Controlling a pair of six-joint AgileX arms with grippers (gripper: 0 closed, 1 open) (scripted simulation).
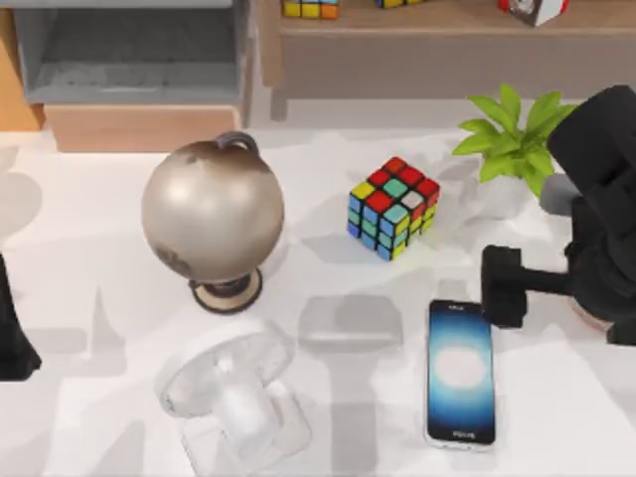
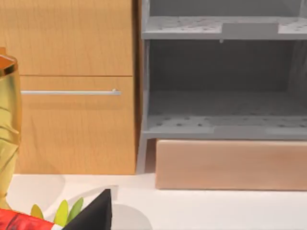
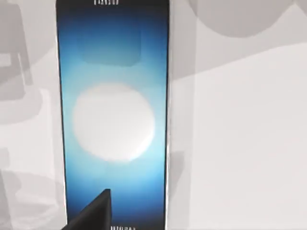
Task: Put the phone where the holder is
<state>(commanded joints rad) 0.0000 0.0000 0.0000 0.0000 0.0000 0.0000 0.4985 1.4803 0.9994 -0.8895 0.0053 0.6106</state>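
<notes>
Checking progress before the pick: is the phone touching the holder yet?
Apart. The top view shows the phone lying flat toward the table's right, with bare tabletop between it and the holder toward the left.

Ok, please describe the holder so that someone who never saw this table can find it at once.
Start at the big silvery globe on the table's left half. Just in front of its round foot, toward the near edge, stands the holder, left of the flat-lying phone. It is the sole see-through white piece: a round disc back on a squarish clear base.
</notes>
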